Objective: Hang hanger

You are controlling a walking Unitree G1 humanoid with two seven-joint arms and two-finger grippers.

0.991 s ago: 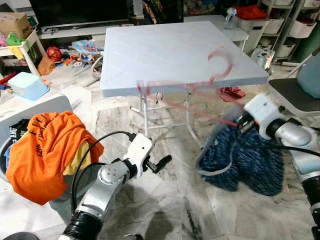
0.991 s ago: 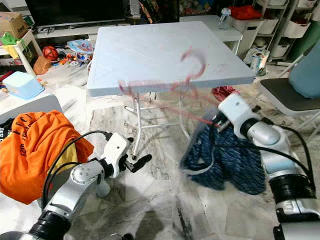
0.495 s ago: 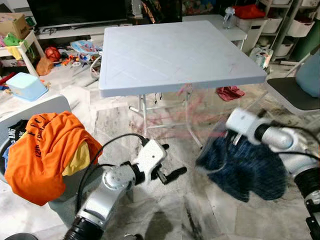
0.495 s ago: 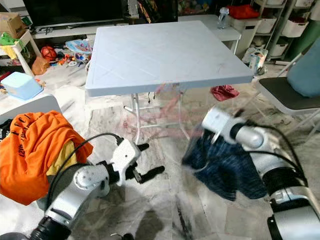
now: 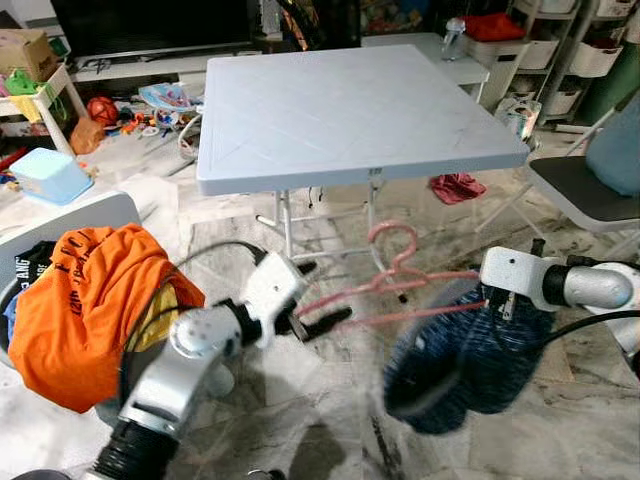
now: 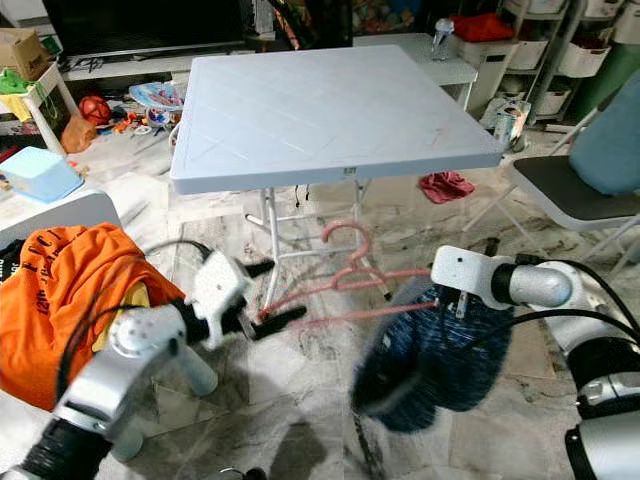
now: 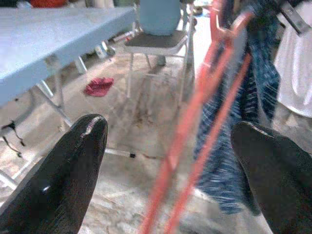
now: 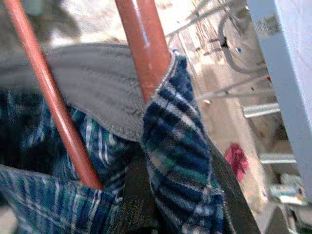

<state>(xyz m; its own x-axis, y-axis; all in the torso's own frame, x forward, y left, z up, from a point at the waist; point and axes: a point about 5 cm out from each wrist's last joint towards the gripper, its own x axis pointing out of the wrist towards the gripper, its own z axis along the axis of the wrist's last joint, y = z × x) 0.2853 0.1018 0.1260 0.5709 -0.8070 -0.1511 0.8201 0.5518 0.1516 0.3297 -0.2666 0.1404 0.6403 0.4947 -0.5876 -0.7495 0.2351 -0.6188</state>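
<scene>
Head views: we see the pink hanger (image 5: 395, 283) held in the air in front of the desk (image 5: 350, 105), below its front edge and above the marble floor (image 5: 330, 420). Its hook (image 5: 393, 240) stands up at 12 o'clock from the bars; its long axis runs nearly level, from 9 o'clock to 3 o'clock, spanning the gap between our two arms.

Right gripper (image 5: 497, 298): at the 3 o'clock end of the hanger, buried in a blue plaid garment (image 5: 460, 360) that droops from that end toward 6 o'clock. In the right wrist view the two red bars (image 8: 146, 44) pass into the plaid cloth just ahead of the camera. These fingers are closed on bar and cloth together.

Left gripper (image 5: 312, 322): at the 9 o'clock end. In the left wrist view its two fingers (image 7: 68, 170) are spread wide, with the hanger's bars (image 7: 195, 146) running between them but touching neither.

Judgement: the left arm is the nearer to the free end, and the bars already lie inside its open span, aligned along the fingers rather than across them; closing there would secure the second end.

An orange shirt (image 5: 85, 290) lies in a basket (image 5: 70, 215) at 9 o'clock, well apart.
</scene>
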